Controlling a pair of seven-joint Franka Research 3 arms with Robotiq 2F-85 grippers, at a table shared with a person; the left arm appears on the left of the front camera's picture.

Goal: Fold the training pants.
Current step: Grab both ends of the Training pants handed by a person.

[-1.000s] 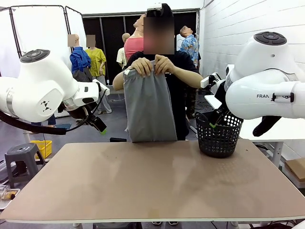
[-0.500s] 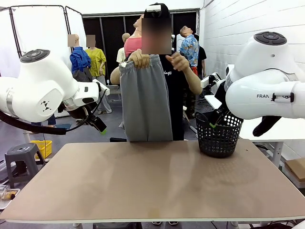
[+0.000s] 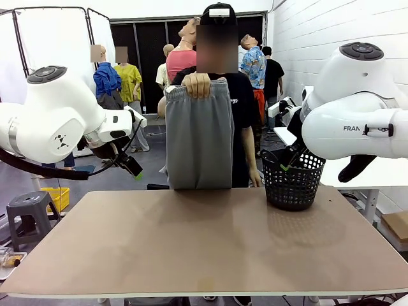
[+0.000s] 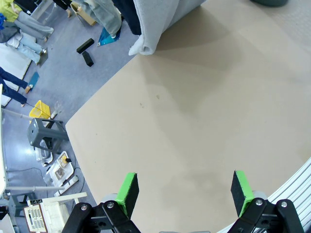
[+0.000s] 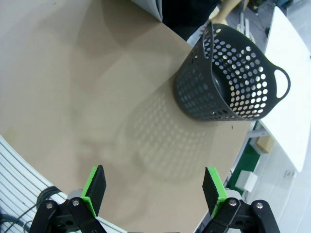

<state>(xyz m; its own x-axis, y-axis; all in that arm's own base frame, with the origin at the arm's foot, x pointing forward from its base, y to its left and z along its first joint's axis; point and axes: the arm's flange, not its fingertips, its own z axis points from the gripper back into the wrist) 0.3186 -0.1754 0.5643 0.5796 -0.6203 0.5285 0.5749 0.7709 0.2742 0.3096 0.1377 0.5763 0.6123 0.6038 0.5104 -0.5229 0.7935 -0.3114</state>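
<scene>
Since a second ago the person's second hand has left the waistband and dropped to the side. One hand [image 3: 197, 85] alone now grips the training pants [image 3: 199, 137] at mid-waistband, about chest-high. The pants hang straight down with the legs laid together (one narrow grey panel). The hems reach the far edge of the table [image 3: 204, 248]; whether they touch it I cannot tell. Both arms sit as before.

Left gripper [image 4: 184, 187]: jaws spread wide, nothing between the green pads, poised above bare tabletop on the robot's left.

Right gripper [image 5: 154, 189]: jaws equally wide and empty, above the table near the black mesh basket [image 5: 228, 77]. The basket stands on the table's far right part, to the right of the hanging pants and apart from them.
</scene>
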